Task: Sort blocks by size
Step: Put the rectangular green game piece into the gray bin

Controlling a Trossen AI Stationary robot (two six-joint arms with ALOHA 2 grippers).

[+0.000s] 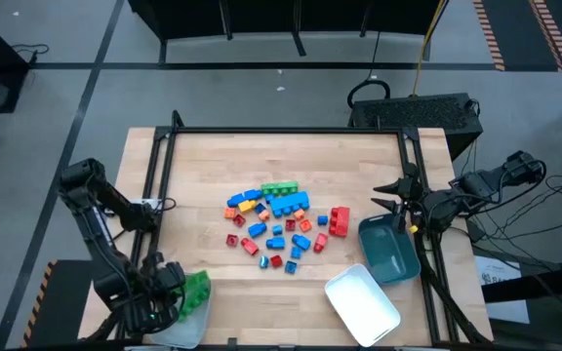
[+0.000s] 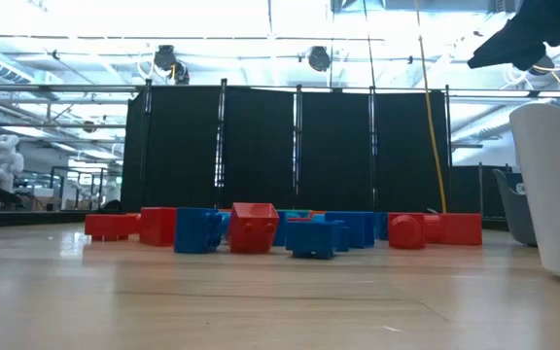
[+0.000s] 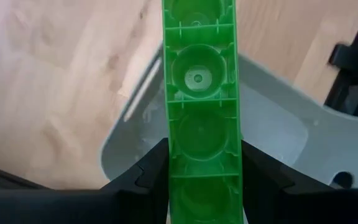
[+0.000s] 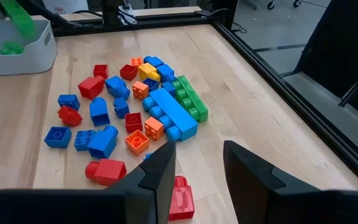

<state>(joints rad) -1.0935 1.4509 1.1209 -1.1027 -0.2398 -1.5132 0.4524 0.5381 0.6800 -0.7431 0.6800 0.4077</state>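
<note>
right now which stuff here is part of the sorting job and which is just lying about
Job:
- pile of blocks
- long green block gripped by left tool, over grey tray
- teal tray
- white tray

Lying about:
- black box beyond the table

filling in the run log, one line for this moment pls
left gripper: shut on long green brick over grey tray | right gripper: open, near teal tray | block pile: unsorted

A long green brick [image 3: 199, 112] stands clamped between the left gripper [image 3: 201, 180] fingers; the other blocks [image 4: 126, 106] lie heaped just beyond the right gripper [image 4: 197, 168].
</note>
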